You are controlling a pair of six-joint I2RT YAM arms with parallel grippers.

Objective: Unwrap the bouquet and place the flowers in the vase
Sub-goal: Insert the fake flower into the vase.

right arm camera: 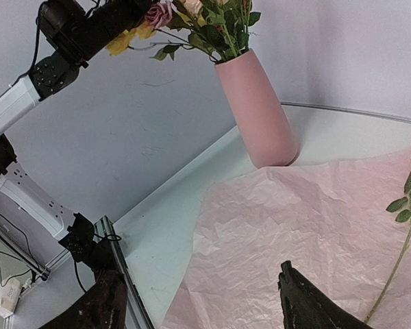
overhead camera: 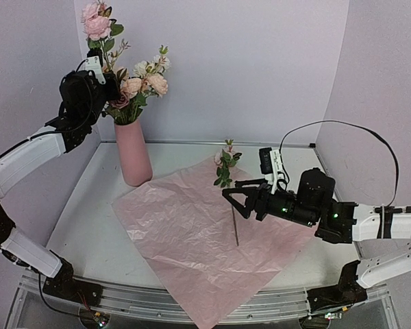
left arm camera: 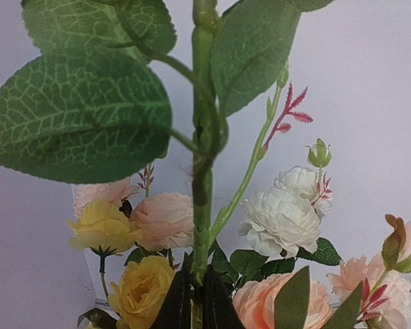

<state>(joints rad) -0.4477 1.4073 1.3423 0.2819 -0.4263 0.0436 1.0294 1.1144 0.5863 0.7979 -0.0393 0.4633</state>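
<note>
Left arm (overhead camera: pixel 34 154), left side of the top view: white link shells, black joint housings, bulky black wrist block. Small white camera box (overhead camera: pixel 94 66) on top of the wrist.

Right arm (overhead camera: pixel 377 223), lower right: same white shells and black joints, with a black band (overhead camera: pixel 384 221) around the forearm shell. Green lights (overhead camera: pixel 282 200) on the black wrist section. Second white box (overhead camera: pixel 274 164) above the wrist.

Thin black cable (overhead camera: pixel 349 127) arches from that box to the forearm, upper right.

Bases (overhead camera: pixel 60 282): black, at the bottom edge.

Left gripper (left arm camera: pixel 193 301): black, tapered fingers. Right gripper (right arm camera: pixel 205 301): dark, rough-surfaced fingers at the bottom of its wrist view.
</note>
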